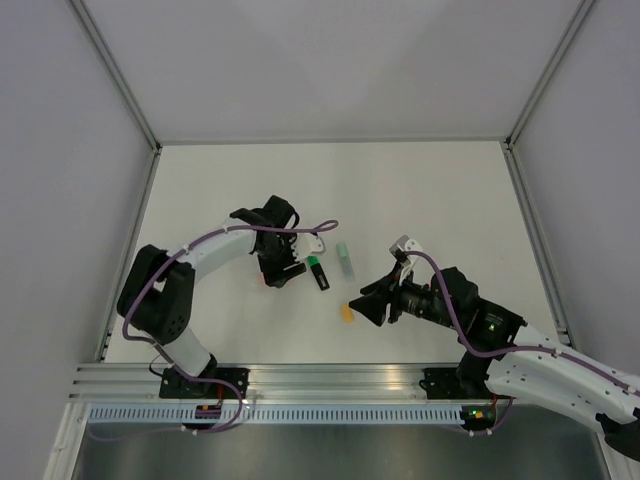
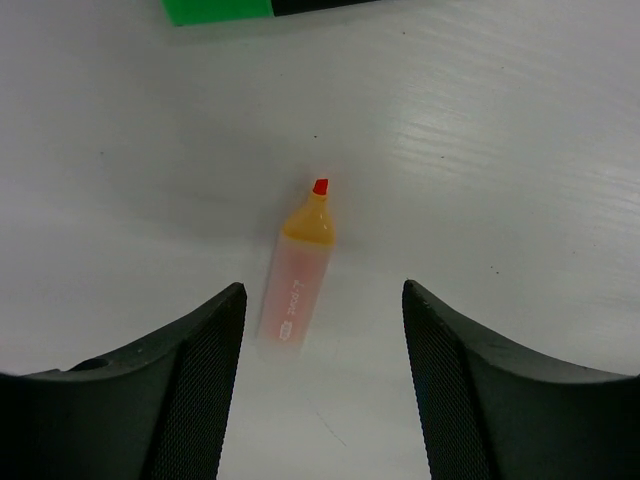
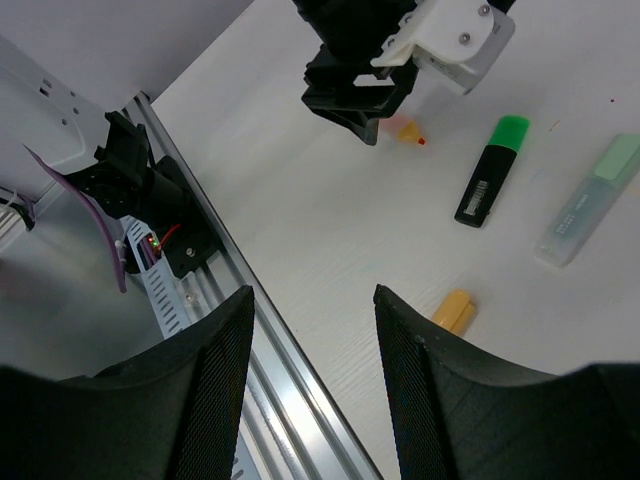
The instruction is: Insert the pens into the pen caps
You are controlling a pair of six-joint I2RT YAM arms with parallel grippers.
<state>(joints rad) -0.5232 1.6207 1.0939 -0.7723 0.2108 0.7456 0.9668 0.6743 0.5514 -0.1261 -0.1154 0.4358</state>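
Note:
A pale pink-orange pen (image 2: 295, 285) lies uncapped on the white table, its red-orange tip pointing away in the left wrist view. My left gripper (image 2: 322, 290) stands open low over it. The pen's rear end lies between the fingers, nearer the left one, and touches neither. In the right wrist view this pen (image 3: 408, 131) peeks out under the left gripper (image 3: 358, 100). A black pen with a bright green end (image 1: 318, 273) lies just right of the left gripper (image 1: 281, 266). The orange-yellow cap (image 1: 347, 313) lies beside my open, empty right gripper (image 1: 374, 301), just outside its right finger (image 3: 420, 360).
A pale green translucent marker (image 1: 345, 262) lies right of the black pen (image 3: 488, 178), and it shows at the edge of the right wrist view (image 3: 590, 200). The aluminium rail (image 1: 330, 380) runs along the table's near edge, under the right gripper (image 3: 312, 300).

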